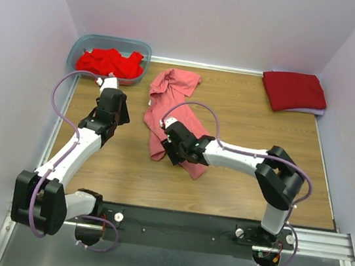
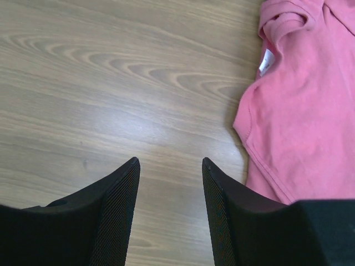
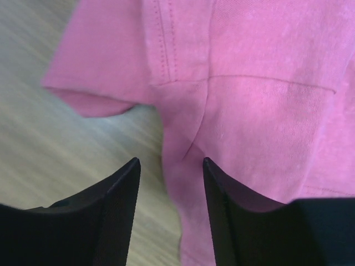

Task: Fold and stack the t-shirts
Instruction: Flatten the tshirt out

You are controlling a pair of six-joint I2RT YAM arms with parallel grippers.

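Judging from how things lie, the work is at an early stage: one crimson t-shirt [image 1: 294, 91] sits folded at the far right corner of the table [image 1: 236, 187], the start of a stack, while everything else waits. The salmon-pink t-shirt [image 1: 169, 99] lies rumpled and unfolded in the middle of the table, running from far to near, with a sleeve and its seam showing under the right claw [image 3: 170, 162]. That claw hovers over the near part of the shirt with its jaws apart and no cloth pinched between them. The left claw [image 2: 170, 162], jaws also apart and empty, hangs over bare wood just left of the pink shirt. The bright red t-shirts [image 1: 110, 63] are bunched in the tub [image 1: 84, 44] at the far left, not yet taken out, so most of the folding and stacking remains
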